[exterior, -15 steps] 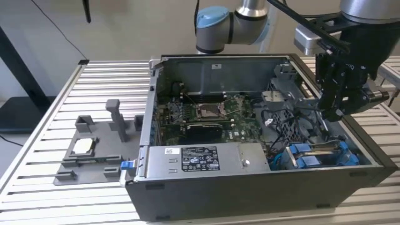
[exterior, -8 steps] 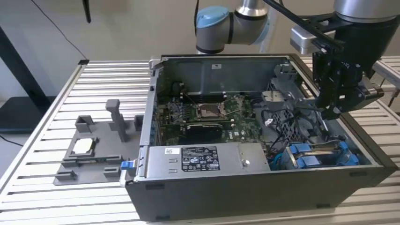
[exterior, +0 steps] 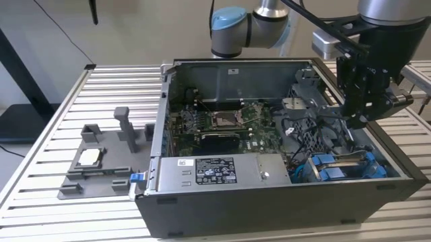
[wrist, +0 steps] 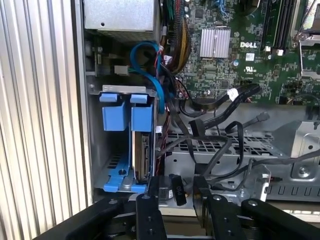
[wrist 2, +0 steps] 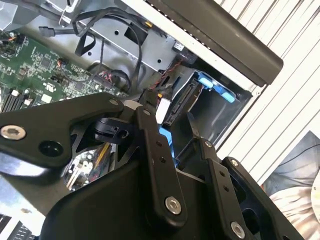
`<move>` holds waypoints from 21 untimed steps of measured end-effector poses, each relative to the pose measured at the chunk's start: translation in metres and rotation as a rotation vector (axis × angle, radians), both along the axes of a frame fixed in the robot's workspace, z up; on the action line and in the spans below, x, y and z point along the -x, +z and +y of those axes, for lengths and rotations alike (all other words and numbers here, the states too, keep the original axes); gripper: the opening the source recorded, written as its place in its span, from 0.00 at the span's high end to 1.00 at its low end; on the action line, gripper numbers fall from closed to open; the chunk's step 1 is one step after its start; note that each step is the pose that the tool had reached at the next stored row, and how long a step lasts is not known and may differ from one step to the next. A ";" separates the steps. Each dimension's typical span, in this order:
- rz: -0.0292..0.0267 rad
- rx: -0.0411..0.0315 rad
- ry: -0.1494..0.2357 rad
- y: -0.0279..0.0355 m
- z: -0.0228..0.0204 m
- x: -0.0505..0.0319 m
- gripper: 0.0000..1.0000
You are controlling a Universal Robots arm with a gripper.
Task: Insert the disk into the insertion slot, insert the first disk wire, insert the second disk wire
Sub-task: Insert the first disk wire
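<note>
claw over the drive bay, disk seated, black plug at the tip

closest to you in the first wrist view is the gripper (wrist: pixel 176 181) with a small black plug (wrist: pixel 178 192) right at its tip, and i can't tell whether it's clamped on that plug or just next to it. just beyond, there's the disk (wrist: pixel 141 157): it stands on edge in its blue frame, down inside the insertion slot (wrist: pixel 95 130), with its blue tabs at the bay's mouth. a blue cable (wrist: pixel 150 65) curls down beside the slot, and a tangle of black cables (wrist: pixel 220 125) lies over the perforated metal next to it. further on you get the green motherboard (wrist: pixel 225 65), and the silver power-supply box (wrist: pixel 117 12) sits past the bay

now the exterior view: the case (exterior: pixel 269 212) lies open on the slatted table (exterior: pixel 114 80), with the disk (exterior: pixel 346 160) in its near corner at the exterior view's right. your gripper (exterior: pixel 357 121) hangs above the case just behind that bay, apart from the disk. at the exterior view's left, well apart from the claw, the grey jig (exterior: pixel 101 161) stands on the table beside the case
</note>
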State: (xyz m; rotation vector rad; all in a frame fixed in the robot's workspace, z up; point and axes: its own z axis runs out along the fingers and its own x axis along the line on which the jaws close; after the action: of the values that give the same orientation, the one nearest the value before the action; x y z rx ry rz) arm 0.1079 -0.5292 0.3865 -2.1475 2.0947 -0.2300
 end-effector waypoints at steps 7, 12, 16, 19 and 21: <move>-0.0281 0.0052 0.000 -0.0021 0.0011 0.0001 0.69; -0.0287 0.0056 0.000 -0.0022 0.0011 0.0006 0.69; -0.0287 0.0056 0.000 -0.0022 0.0011 0.0046 0.69; -0.0287 0.0083 0.001 -0.0024 0.0012 0.0054 0.69; -0.0294 0.0097 0.001 -0.0022 0.0011 0.0055 0.69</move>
State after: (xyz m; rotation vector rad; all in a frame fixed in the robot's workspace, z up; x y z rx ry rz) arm 0.1024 -0.5281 0.3843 -2.1368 2.0814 -0.2706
